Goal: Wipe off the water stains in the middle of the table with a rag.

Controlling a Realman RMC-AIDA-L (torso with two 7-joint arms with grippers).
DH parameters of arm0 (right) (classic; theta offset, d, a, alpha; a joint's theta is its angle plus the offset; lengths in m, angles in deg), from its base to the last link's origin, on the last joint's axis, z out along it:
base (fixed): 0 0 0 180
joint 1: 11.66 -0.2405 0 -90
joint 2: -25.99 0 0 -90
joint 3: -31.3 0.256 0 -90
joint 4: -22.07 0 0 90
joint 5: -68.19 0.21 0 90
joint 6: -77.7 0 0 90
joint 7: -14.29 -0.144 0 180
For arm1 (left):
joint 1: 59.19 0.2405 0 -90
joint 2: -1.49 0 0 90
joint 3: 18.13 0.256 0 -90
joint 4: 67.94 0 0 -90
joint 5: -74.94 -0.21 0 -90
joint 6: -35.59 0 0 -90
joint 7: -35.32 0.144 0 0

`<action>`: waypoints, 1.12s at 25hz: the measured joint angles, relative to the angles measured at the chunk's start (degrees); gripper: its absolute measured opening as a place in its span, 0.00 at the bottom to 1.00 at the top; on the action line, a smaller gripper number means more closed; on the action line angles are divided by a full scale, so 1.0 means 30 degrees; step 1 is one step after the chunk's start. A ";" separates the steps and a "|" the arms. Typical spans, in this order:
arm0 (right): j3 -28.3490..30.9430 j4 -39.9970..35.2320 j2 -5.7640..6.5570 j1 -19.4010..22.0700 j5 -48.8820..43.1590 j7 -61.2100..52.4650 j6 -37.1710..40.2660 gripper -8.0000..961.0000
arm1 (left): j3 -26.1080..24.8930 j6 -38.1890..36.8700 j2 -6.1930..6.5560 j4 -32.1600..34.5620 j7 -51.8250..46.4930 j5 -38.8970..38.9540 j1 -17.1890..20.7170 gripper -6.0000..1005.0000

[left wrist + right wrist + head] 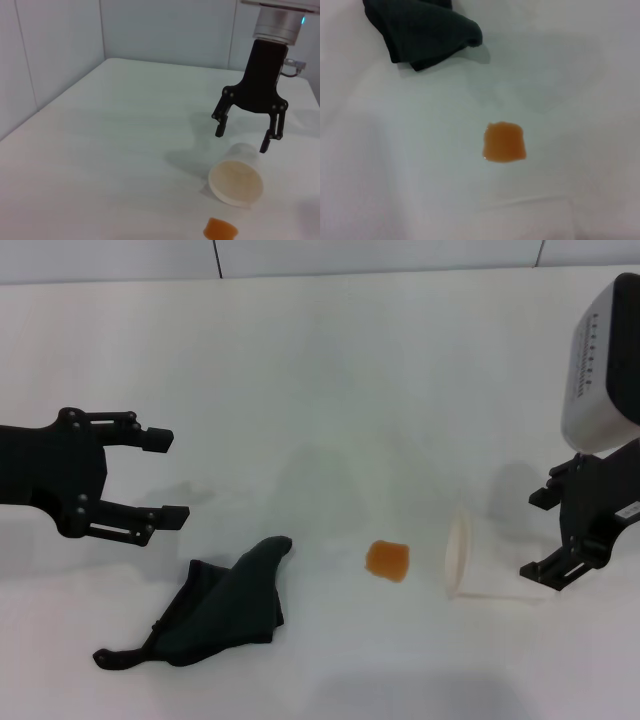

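Beside the orange stain [387, 560], an empty cup [459, 554] lies tipped; both claws gape.

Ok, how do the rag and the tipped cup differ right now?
The rag is dark charcoal, soft and crumpled flat; the cup is pale, translucent and rigid, lying on its side. The rag lies on the stain's left, below the open left gripper; the cup lies on the stain's right, beside the open right gripper. Both rest on the table, ungrasped and apart from the stain.
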 joint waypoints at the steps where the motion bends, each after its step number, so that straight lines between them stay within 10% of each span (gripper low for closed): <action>1: -0.0115 0.0002 -0.0003 0.0006 0.0020 -0.0036 -0.0067 0.87 | 0.0000 0.0006 0.0000 0.0001 0.0000 0.0000 -0.0002 0.88; 28: -0.2325 0.1798 -0.0056 0.0118 -0.0083 -0.0650 -0.2619 0.87 | 0.0000 0.0262 -0.0001 -0.0020 0.0253 0.0000 0.0013 0.87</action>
